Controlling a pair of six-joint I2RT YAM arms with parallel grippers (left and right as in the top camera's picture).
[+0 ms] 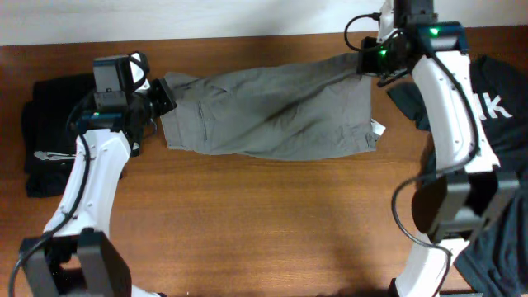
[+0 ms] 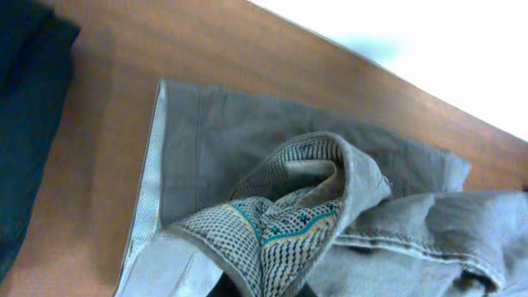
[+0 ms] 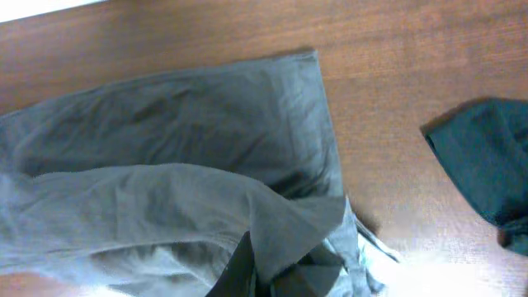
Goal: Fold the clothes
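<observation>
Pinched close under the left wrist lens: patterned lining of the shorts, bunched up, with the left gripper pressed together on it. Just left of that, a dark pile on the table. Stretches sideways along the far part of the table, held at both ends. Right gripper likewise clamped on the right corner, near the white label, dark shirt beyond. Best now, judging by this: keep both grips firm, lower evenly, hold the cloth taut, bring the held edge squarely over the far edge.
</observation>
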